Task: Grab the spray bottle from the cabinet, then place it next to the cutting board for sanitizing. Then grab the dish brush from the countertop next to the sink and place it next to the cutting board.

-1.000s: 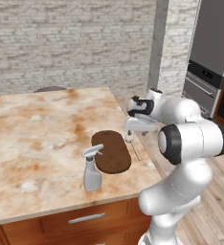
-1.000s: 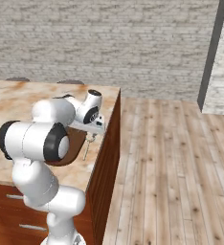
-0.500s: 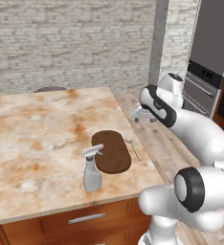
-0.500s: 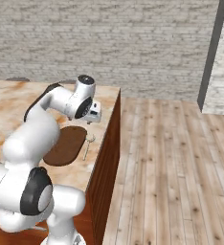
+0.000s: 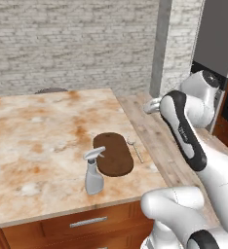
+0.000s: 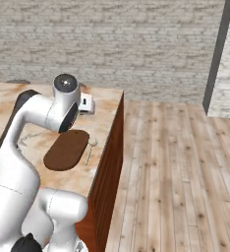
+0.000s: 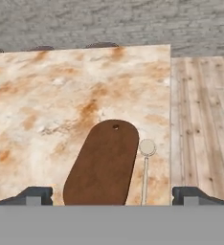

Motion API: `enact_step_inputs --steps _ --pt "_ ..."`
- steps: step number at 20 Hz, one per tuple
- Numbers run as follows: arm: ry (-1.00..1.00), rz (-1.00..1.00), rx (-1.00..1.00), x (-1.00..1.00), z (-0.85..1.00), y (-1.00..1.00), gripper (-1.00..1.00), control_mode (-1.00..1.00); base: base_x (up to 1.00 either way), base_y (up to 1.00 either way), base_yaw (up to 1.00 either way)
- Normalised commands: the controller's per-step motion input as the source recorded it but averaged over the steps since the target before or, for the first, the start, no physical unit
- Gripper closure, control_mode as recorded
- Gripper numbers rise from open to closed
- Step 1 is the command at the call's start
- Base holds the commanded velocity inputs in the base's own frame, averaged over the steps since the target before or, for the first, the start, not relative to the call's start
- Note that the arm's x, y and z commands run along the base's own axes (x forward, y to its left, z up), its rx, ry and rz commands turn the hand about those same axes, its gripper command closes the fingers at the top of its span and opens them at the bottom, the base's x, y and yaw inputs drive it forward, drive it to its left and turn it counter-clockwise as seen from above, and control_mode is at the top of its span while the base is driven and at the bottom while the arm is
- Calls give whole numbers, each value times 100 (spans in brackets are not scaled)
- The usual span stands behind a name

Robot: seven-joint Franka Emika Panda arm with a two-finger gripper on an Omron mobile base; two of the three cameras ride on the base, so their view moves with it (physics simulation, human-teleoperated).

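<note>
In the left base view the spray bottle stands upright on the countertop, just beside the near left end of the cutting board, and the dish brush lies along the board's right edge, close to the counter's right side. In the right base view the arm is raised over the board, with the brush flat beside it. In the hand view the gripper hangs above the board with its fingers spread wide and empty; the brush lies just right of it. Both items look placed. One risk: a low sweep of the arm could nudge the brush off the nearby edge or tip the bottle.
</note>
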Motion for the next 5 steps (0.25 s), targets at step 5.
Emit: enact_step_inputs --steps 5 --pt "-27 -1 2 -96 93 -4 -100 -100 0 0 0"
